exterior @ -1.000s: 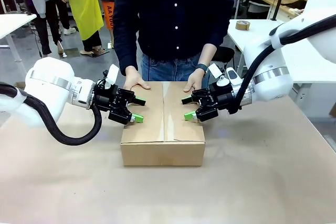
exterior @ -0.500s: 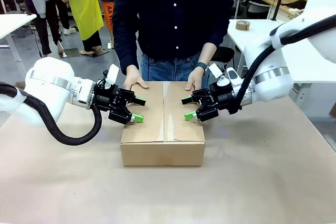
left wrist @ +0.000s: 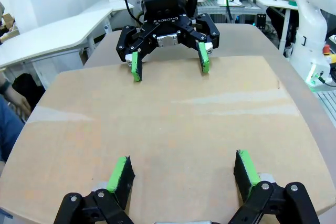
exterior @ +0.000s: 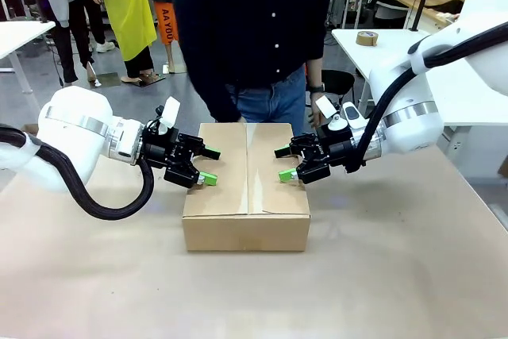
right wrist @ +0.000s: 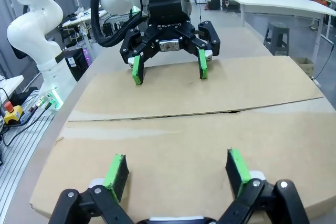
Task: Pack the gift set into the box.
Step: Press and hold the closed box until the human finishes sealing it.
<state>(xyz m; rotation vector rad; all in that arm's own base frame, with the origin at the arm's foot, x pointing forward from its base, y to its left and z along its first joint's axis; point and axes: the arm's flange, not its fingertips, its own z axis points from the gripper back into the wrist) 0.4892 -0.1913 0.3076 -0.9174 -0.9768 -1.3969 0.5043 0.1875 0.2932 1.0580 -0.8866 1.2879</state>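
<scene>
The box (exterior: pixel 246 188), a brown cardboard carton, stands in the middle of the table with its top flaps folded shut along a centre seam. The gift set is hidden from sight. My left gripper (exterior: pixel 211 164) hovers open over the left part of the lid, green pads spread. My right gripper (exterior: pixel 282 163) is open over the right part, facing the left one. In the left wrist view my own left gripper (left wrist: pixel 184 174) spans bare cardboard (left wrist: pixel 173 124), with the right gripper (left wrist: pixel 169 64) opposite. The right wrist view mirrors this: right gripper (right wrist: pixel 176 169), lid (right wrist: pixel 184 129), left gripper (right wrist: pixel 168 69).
A person (exterior: pixel 254 29) in a dark shirt stands right behind the box, one hand (exterior: pixel 316 109) hanging near its far right corner. A tape roll (exterior: pixel 366 38) lies on a white table at the back right. Brown tabletop (exterior: pixel 397 275) spreads around the box.
The person's two hands, which rested on the far edge of the lid, have lifted off and pulled back. Both arms have stayed where they were.
</scene>
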